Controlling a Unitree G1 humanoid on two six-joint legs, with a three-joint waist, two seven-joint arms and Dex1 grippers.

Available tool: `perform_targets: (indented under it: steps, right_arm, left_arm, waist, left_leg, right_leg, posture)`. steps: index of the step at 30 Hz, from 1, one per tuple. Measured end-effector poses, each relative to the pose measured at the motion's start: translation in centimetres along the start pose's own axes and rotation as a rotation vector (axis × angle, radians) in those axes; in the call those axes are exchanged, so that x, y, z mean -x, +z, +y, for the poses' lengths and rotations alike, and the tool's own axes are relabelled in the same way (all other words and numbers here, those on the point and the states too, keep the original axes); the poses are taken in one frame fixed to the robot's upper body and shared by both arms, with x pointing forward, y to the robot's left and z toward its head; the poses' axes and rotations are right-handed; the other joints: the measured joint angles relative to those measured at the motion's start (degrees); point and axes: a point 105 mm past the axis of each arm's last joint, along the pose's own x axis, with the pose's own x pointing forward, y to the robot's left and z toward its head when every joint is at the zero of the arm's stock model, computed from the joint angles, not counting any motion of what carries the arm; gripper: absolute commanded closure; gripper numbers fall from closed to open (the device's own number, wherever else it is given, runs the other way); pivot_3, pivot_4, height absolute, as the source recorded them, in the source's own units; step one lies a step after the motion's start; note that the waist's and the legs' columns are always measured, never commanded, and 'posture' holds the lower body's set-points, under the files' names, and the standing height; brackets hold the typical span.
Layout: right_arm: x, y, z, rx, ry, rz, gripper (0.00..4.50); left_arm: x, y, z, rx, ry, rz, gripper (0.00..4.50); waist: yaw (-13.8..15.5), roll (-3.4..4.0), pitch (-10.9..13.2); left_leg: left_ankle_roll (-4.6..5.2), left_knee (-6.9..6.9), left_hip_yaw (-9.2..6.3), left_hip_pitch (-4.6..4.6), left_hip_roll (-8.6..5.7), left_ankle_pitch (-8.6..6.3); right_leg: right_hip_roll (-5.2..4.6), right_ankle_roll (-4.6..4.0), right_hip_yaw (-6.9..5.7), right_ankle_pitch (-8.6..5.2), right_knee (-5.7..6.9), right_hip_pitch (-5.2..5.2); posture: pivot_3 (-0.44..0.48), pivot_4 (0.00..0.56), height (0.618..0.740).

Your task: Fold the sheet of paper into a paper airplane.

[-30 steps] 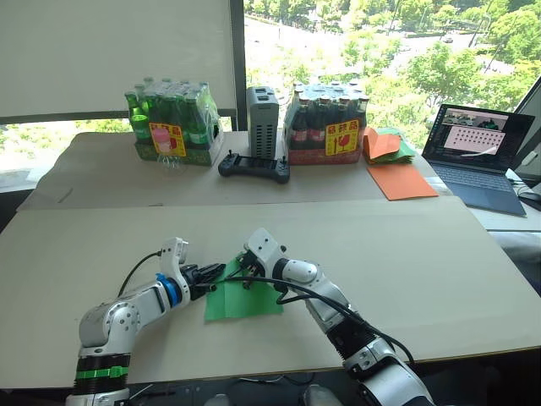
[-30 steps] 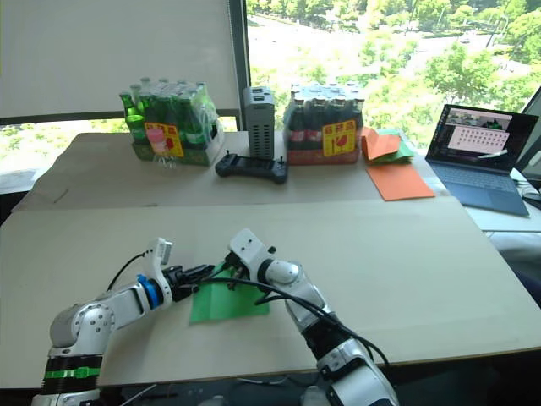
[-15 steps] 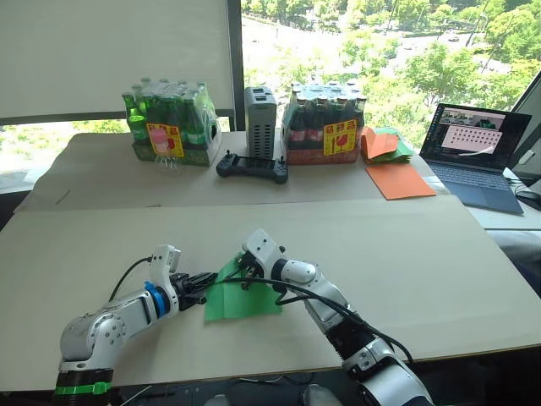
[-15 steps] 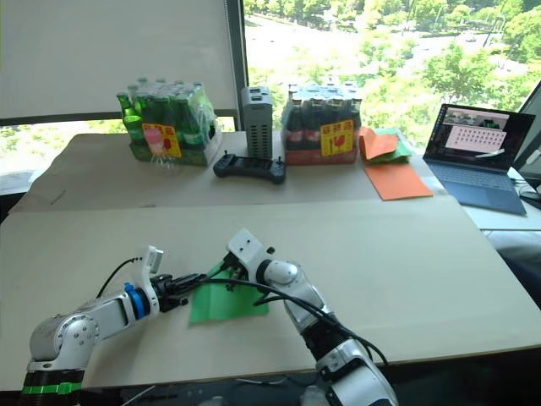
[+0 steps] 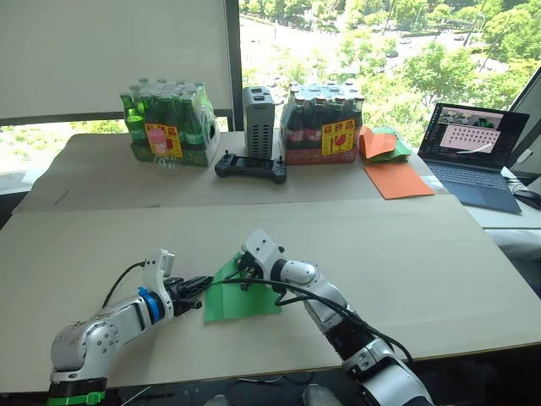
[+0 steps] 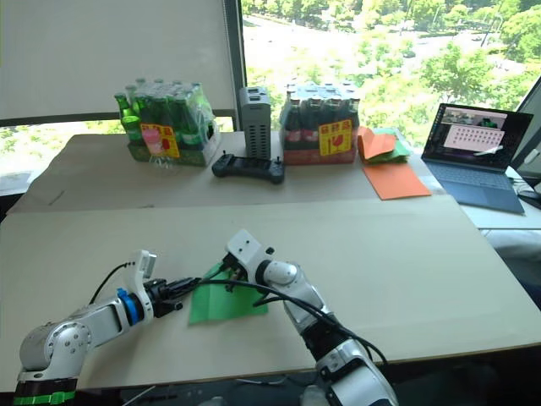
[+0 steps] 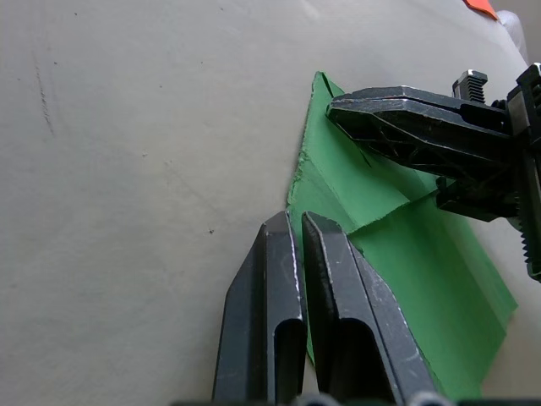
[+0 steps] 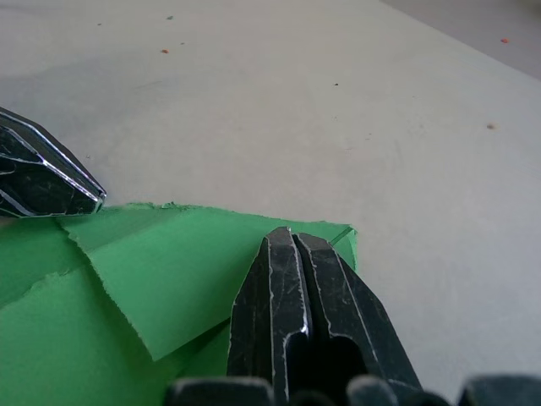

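Now I see the sheet of paper (image 5: pixel 241 293) lying on the bench (image 5: pixel 406 254), one corner folded over; my right pincer (image 8: pixel 292 245), fingers together, presses on that fold; my left pincer (image 7: pixel 292 233), fingers together, touches the sheet's left edge.

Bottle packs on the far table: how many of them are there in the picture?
2. The green bottle pack stands left of the grey box; the dark bottle pack stands right of it. Nothing seems to hide a third.
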Motion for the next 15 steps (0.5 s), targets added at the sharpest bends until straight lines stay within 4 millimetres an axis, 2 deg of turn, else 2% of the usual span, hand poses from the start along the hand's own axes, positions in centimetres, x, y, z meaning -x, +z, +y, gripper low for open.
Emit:
perform_targets:
  steps: [9,15]
  right_arm:
    - [0.03,0.06,-0.05,-0.001,-0.003,-0.002,4.5]
    - [0.07,0.06,-0.11,-0.002,-0.006,-0.002,4.5]
  left_arm:
    - [-1.03,-0.4,-0.95,-0.028,-0.012,0.02,4.26]
    - [-1.07,-0.65,-0.82,-0.079,-0.01,0.028,4.26]
  waist:
    - [0.02,0.0,0.0]
    - [0.11,0.0,0.0]
  left_leg:
    - [0.0,0.0,0.0,0.01,-0.01,0.0]
    - [0.0,0.0,0.01,0.01,-0.01,0.0]
  right_leg:
    - [0.0,0.0,0.0,0.0,-0.01,0.01]
    - [0.0,0.0,0.0,0.0,-0.01,0.01]
  posture:
    - [0.0,0.15,0.727]
    - [0.0,0.15,0.727]
